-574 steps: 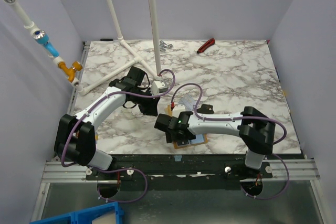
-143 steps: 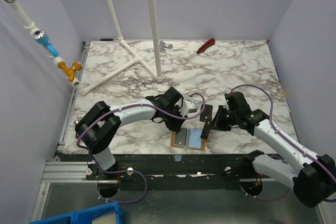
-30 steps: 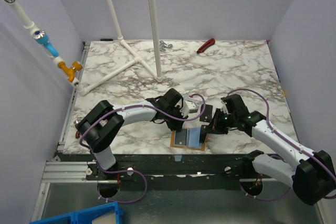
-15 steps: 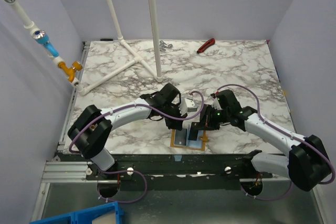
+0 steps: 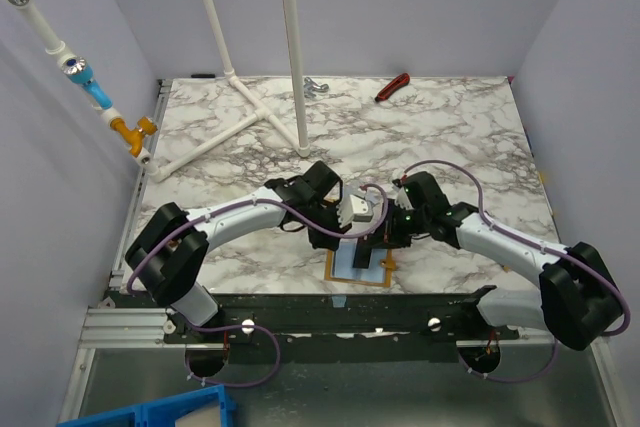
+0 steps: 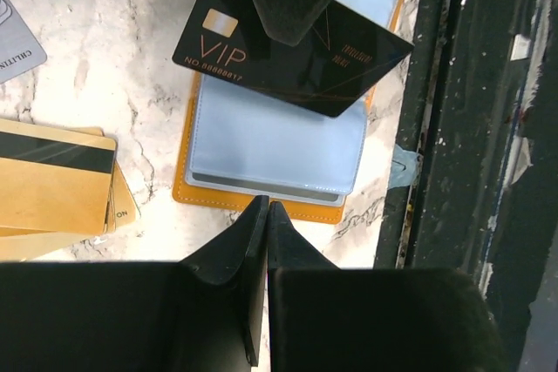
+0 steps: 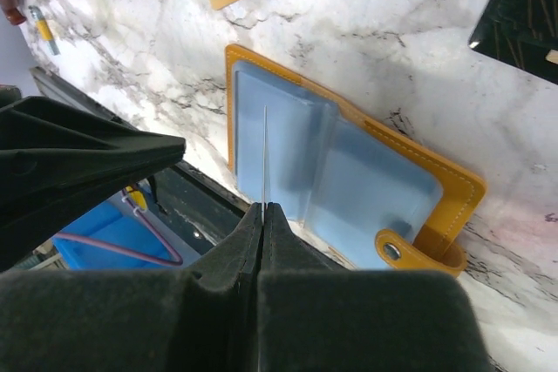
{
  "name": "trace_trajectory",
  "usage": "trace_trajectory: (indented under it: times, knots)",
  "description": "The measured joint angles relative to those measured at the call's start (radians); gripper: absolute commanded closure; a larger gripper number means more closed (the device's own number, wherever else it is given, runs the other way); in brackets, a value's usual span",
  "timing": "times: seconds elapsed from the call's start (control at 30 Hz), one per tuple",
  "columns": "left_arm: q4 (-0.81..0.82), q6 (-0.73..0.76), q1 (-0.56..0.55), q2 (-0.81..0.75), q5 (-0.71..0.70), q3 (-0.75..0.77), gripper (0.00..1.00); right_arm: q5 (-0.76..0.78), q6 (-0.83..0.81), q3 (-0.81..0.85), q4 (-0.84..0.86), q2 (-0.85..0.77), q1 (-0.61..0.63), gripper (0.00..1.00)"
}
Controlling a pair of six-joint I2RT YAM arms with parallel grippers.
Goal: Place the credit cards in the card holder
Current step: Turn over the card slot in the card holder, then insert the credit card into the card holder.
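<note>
Gold cards (image 6: 52, 185) lay stacked on the marble left of the open card holder (image 6: 272, 141). Left gripper (image 6: 266, 215) was closed and empty at the holder's near edge. Right gripper (image 7: 263, 213) pinched a black VIP card (image 6: 292, 63) edge-down over the holder's sleeves.

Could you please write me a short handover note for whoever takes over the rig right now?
Left hand: shut, empty, tips at the holder's edge.
Right hand: shut on a black card, held over the open holder.
Gold cards and a grey card lie on the table beside the holder.
Done: holder open, black card in hand.
Left: slide it into a pocket, then the others.
</note>
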Motion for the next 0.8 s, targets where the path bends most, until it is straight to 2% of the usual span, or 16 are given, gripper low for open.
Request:
trace_trajectory:
  times: [0.2, 0.43, 0.67, 0.8]
  knots:
    - [-0.002, 0.036, -0.055, 0.002, -0.085, 0.0, 0.95, 0.037, 0.0, -0.055, 0.023, 0.001, 0.0, 0.99]
    - [0.015, 0.127, -0.169, 0.002, -0.273, -0.043, 0.95, 0.042, 0.008, -0.118, 0.1, 0.008, 0.0, 0.99]
    - [0.016, 0.169, -0.215, 0.006, -0.44, -0.104, 0.95, 0.032, 0.026, -0.166, 0.186, 0.008, -0.006, 0.99]
    - [0.017, 0.174, -0.235, 0.018, -0.485, -0.113, 0.96, 0.011, 0.038, -0.192, 0.231, 0.007, -0.023, 0.99]
